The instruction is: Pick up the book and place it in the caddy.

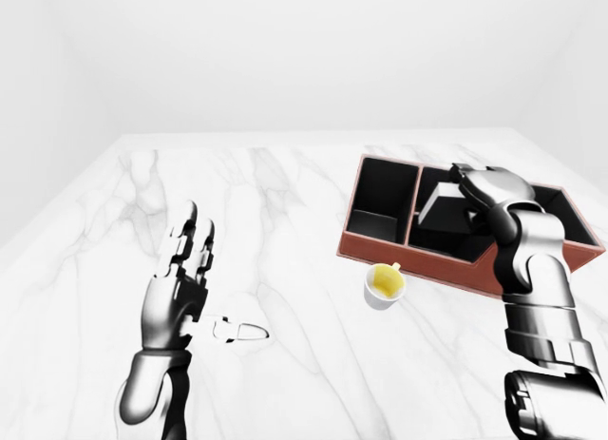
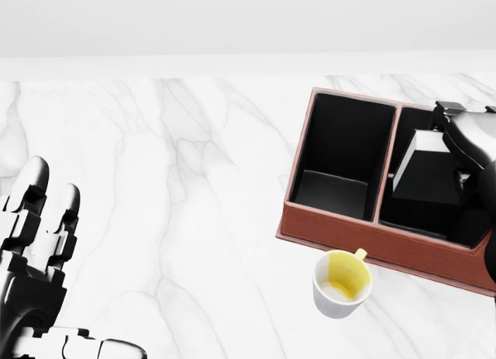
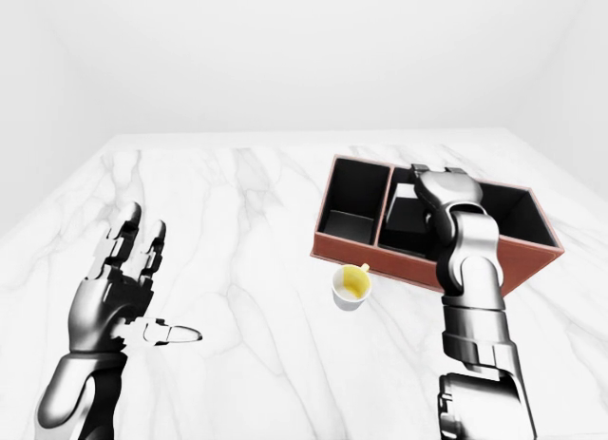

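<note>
The book [image 2: 425,170] sits tilted inside the middle compartment of the caddy [image 2: 364,233], with the right hand [image 1: 484,188] closed on its top edge. The left hand [image 1: 180,278] is held over the table [image 2: 170,188], fingers spread, holding nothing. 1 cup [image 2: 342,284] stands just below the caddy in the head view.

A marble table [image 2: 194,219] bears caddy [image 2: 345,227] and cup [image 2: 342,284].

You're over a polished white marble table [image 2: 194,219] — grey-veined, smooth. The caddy [image 2: 372,239] looks like matt reddish-brown leather, black inside. The cup [image 2: 342,285] looks like glossy ceramic — both hands' shells gleam like metal.
</note>
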Motion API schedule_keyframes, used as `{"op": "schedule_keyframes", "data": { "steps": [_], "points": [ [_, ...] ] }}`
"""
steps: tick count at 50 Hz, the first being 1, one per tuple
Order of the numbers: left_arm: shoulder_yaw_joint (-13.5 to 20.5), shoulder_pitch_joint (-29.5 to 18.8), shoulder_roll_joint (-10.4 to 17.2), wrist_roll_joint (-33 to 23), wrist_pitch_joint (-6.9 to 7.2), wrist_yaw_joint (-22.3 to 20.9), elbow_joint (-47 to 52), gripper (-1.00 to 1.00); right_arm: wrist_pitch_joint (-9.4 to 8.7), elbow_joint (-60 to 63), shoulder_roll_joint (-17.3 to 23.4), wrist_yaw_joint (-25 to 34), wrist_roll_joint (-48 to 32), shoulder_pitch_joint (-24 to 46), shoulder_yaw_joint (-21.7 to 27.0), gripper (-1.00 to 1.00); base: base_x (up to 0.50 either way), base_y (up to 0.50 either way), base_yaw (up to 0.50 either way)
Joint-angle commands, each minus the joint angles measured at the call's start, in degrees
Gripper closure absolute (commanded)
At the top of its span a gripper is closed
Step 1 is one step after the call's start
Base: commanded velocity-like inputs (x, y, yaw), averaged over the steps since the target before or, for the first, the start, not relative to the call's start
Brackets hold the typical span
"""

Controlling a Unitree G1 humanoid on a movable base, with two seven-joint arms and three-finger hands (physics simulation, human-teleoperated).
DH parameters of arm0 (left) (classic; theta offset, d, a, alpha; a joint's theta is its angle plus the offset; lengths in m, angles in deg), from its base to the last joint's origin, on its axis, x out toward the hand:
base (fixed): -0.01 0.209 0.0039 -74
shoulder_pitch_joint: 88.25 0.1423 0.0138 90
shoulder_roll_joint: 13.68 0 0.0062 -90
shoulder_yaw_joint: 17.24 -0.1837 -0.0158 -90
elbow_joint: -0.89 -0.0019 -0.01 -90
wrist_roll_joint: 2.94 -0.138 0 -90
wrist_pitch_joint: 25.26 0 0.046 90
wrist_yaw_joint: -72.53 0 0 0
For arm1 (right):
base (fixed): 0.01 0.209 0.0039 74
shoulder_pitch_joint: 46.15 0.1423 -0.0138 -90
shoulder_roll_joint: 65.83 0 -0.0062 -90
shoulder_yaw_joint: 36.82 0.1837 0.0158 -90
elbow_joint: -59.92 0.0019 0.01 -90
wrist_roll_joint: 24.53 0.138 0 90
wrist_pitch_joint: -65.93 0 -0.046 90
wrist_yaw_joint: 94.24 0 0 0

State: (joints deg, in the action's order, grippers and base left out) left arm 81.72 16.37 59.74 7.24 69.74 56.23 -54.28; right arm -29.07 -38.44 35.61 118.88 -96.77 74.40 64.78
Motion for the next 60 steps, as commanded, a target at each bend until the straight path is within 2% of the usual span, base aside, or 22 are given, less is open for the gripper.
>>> {"op": "schedule_keyframes", "data": {
  "steps": [1, 28, 60],
  "points": [
    [0.0, 0.1, -0.1, -0.2, 0.0, 0.0, -0.5, -1.0, 0.0, -1.4, 0.8, -3.7, -0.1, 0.6, 0.8, 1.0, 0.0, 0.0, 0.0],
    [0.7, 1.3, -0.4, -0.5, 0.0, -0.3, 0.3, -1.0, 0.0, -17.8, 1.9, -14.7, 4.6, 6.1, -2.0, 1.0, 0.0, 0.0, 0.0],
    [0.1, 1.0, -0.3, -1.4, 0.0, 0.0, -0.7, -1.0, 0.0, -23.8, 2.5, -18.6, 2.9, 7.2, -3.8, 1.0, 0.0, 0.0, 0.0]
  ]
}}
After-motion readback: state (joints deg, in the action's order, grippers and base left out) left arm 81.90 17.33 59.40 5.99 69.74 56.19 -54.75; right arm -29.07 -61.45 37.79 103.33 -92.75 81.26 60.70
